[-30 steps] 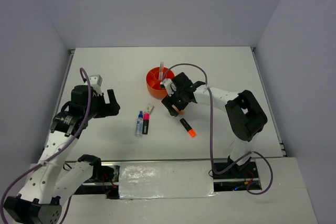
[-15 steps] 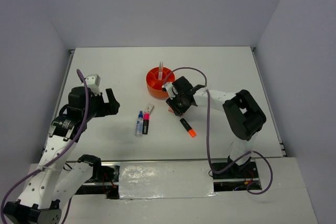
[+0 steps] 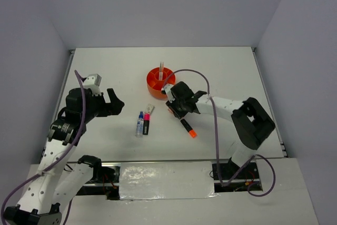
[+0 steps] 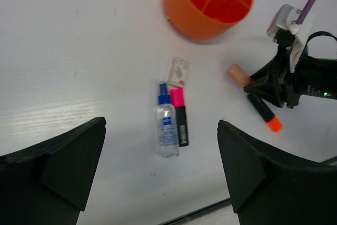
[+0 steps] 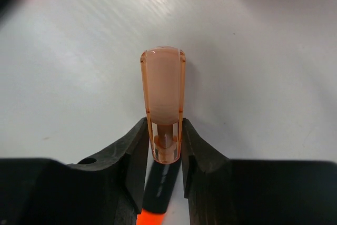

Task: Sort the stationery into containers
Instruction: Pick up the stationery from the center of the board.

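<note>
- Right jaws pinch peach piece [image 5: 163, 93], tip sticking out ahead.
- Left jaws wide apart, empty; blue-capped spray bottle [image 4: 167, 130], pink-black highlighter [image 4: 180, 117] lie below between them.

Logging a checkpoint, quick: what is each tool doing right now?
Left tool: open, holding nothing.
Right tool: closed on the peach piece.

White table [image 3: 105, 67], bearing: round orange organiser [image 3: 154, 90] toward the far middle; blue-capped spray bottle [image 3: 139, 124] and pink-black highlighter [image 3: 146, 123] side by side; short pale piece [image 3: 151, 108] just beyond them; orange-black highlighter [image 3: 188, 128] further right; short peach piece [image 4: 237, 74] near its black end.
</note>
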`<action>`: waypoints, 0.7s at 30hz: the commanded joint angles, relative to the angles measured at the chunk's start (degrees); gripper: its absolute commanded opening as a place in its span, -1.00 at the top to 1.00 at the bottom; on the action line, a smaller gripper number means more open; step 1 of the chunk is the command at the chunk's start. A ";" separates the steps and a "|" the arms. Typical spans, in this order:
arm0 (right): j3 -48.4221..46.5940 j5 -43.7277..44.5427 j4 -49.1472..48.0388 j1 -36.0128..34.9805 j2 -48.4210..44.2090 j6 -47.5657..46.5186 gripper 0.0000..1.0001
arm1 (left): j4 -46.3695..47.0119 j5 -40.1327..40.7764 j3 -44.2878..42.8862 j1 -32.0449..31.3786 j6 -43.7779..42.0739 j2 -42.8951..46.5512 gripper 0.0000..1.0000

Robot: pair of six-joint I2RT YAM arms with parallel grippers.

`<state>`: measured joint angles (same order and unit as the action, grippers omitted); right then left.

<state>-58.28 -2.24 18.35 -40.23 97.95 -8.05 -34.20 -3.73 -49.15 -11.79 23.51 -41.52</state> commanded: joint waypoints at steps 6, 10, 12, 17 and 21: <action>0.00 3.47 -5.42 -9.68 -17.78 10.31 1.00 | 31.61 -23.66 9.66 -0.07 18.22 10.14 -0.99; 5.97 1.19 -14.90 -15.05 -24.37 15.42 1.00 | 47.01 -27.04 14.69 -0.16 26.75 11.19 -0.99; 9.13 3.80 -18.33 -17.67 -28.77 19.54 1.00 | 47.47 -26.16 14.96 -0.25 28.96 10.41 -0.98; 7.41 10.23 -20.37 -23.13 -31.69 22.91 1.00 | 48.96 -27.56 15.22 -1.56 31.86 6.80 -0.99; 2.22 16.19 -18.27 -27.00 -27.30 22.47 1.00 | 51.41 -27.56 16.27 -3.32 32.74 5.22 -0.96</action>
<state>-50.96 6.92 2.74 -65.06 68.38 12.62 10.74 -29.34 -33.36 -13.93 53.45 -35.83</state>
